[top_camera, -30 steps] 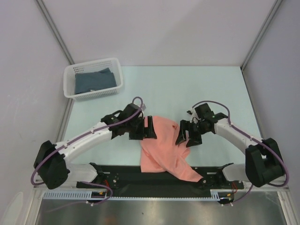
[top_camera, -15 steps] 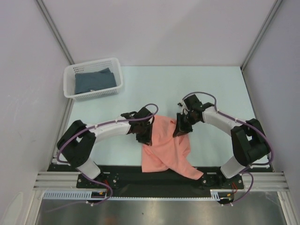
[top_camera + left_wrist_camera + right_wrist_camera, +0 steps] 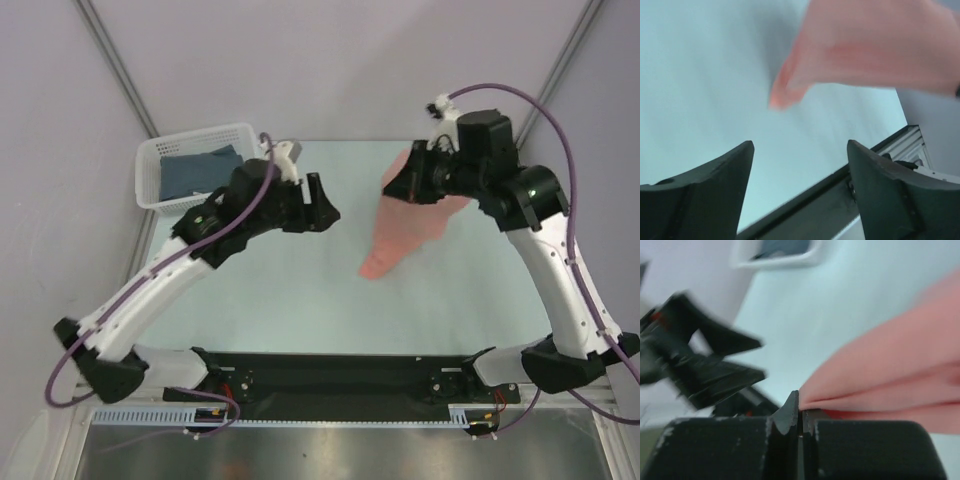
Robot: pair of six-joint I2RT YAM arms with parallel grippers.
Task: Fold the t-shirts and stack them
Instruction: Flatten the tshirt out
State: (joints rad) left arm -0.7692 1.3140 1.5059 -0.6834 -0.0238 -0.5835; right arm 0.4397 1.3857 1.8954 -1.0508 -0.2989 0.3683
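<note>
The salmon-pink t-shirt (image 3: pixel 408 228) hangs bunched in the air over the right half of the table, its lowest tip at mid-table. My right gripper (image 3: pixel 395 187) is raised high and shut on the shirt's upper edge; in the right wrist view the jaws (image 3: pixel 800 410) pinch a fold of the pink cloth (image 3: pixel 890 375). Left of the shirt and apart from it, my left gripper (image 3: pixel 328 205) is also raised. It stands open and empty (image 3: pixel 800 150), and the pink cloth (image 3: pixel 875 50) shows ahead of it. The dark slate-blue t-shirt (image 3: pixel 197 172) lies in the basket.
A white lattice basket (image 3: pixel 150 195) stands at the table's back left corner. The pale green table (image 3: pixel 290 290) is walled by white panels on three sides. A black rail (image 3: pixel 330 375) with both arm bases runs along the near edge.
Both arms have swung up and away from the near edge. The right gripper shut on the pink shirt and lifted it off the table. The left gripper came off the shirt and is open.
</note>
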